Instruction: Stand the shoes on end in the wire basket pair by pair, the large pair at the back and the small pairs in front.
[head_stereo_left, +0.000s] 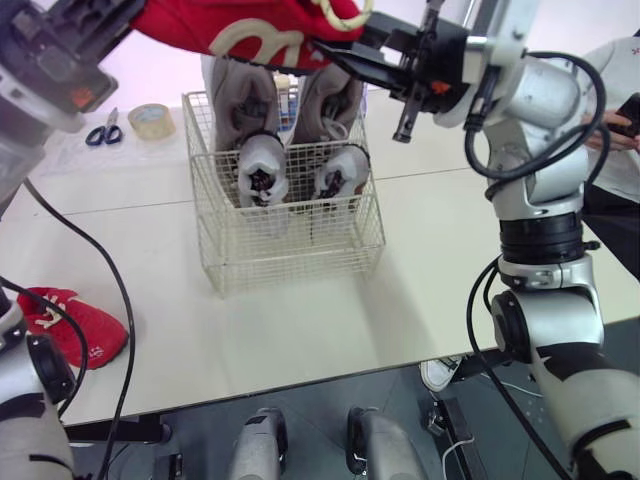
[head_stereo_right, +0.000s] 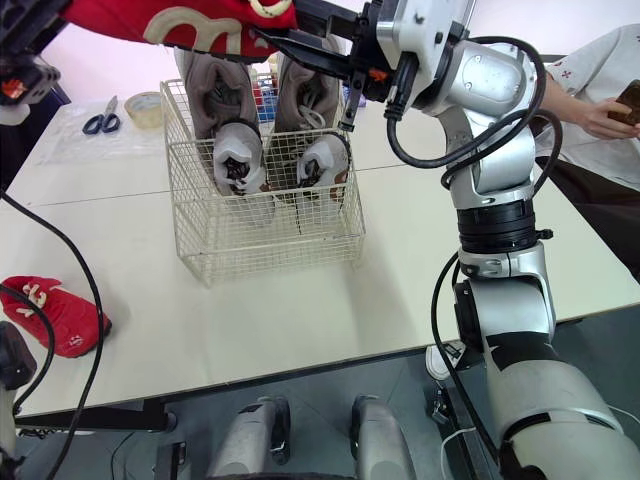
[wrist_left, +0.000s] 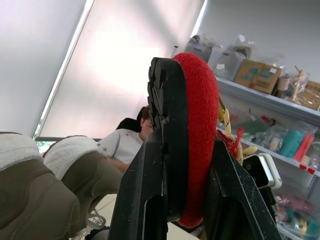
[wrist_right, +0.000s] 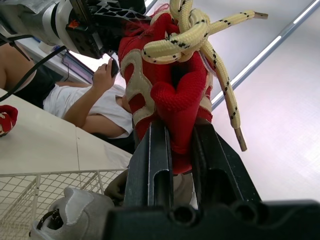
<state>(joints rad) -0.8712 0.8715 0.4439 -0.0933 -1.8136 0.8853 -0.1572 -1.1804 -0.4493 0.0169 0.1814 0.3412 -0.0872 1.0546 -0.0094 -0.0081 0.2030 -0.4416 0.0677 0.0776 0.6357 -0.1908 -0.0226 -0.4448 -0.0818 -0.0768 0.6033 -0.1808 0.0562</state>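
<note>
The left pincer (wrist_left: 185, 147) and right pincer (wrist_right: 181, 127) both pinch a red shoe (head_stereo_left: 250, 30) above the 12 o'clock side of the wire basket (head_stereo_left: 290, 255). The other red shoe (head_stereo_left: 70, 320) lies on the tabletop (head_stereo_left: 450, 250) at the basket's 8 o'clock.

Front of wire basket (head_stereo_left: 295, 250) not free; grey shoes (head_stereo_left: 262, 165) block back.

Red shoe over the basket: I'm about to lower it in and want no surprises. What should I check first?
1. Left gripper shut on red shoe: ok.
2. Right gripper shut on its laced end: ok.
3. Shoe turned on end: not ok, it lies level.
4. Large pair at back of wire basket: ok.
5. Small pair standing in front: ok.
6. Second red shoe basketed: not ok, on table.
</note>
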